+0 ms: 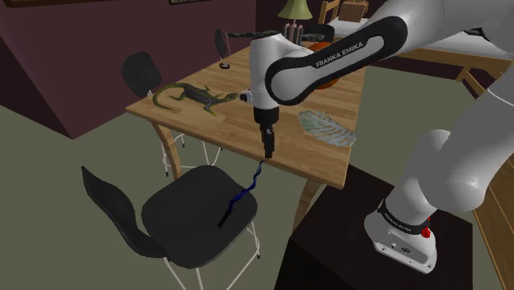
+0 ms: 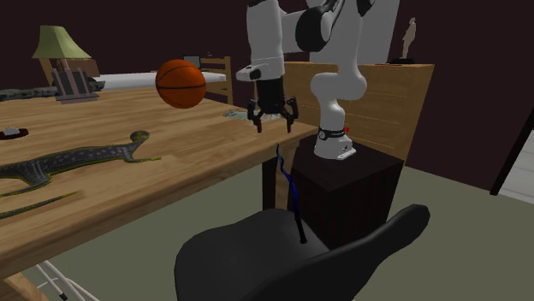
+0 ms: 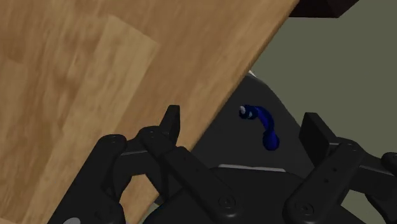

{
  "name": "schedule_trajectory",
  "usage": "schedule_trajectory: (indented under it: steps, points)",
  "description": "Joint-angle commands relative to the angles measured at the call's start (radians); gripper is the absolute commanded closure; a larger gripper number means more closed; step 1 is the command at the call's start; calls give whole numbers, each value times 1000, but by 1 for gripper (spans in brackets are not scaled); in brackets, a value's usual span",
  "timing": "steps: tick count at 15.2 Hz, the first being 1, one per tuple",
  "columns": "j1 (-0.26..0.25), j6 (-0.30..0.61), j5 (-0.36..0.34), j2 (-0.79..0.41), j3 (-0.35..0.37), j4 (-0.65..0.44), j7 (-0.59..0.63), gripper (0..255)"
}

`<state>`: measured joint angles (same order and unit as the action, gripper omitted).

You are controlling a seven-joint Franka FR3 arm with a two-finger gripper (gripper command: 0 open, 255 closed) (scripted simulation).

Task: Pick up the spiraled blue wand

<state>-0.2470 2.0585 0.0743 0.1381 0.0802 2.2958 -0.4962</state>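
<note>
Claw [image 1: 268,153] is open, fingers spread wide, nothing held. I have it hanging point-down just off the desk [image 1: 233,123] edge, over the black chair [image 1: 185,221]. Blue wand [image 1: 247,188] stands steeply on the chair seat: dark lower tip on the seat toward its desk-side edge, twisted blue upper part rising beside the desk edge, right under the claw. Can't tell if it touches the desk. In the wrist view the wand's top end [image 3: 261,122] sits between the fingers, not touched.

Judgement: thin, light, stiff rod. The spiral ridges should give some grip, but it's narrow and looks precariously propped, so a nudge could topple it. I'd take the upper blue section, closing across the twist, squarely centred.
</note>
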Motion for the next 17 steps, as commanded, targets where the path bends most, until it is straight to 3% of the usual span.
schedule_trajectory:
  steps: [1, 10, 17]
  points:
    - [-20, 31, -1, -62, 16, -24, -49, 0]
    - [-100, 143, -37, -319, 102, -137, -236, 0]
    - [-93, 220, -55, -387, 116, -125, -237, 0]
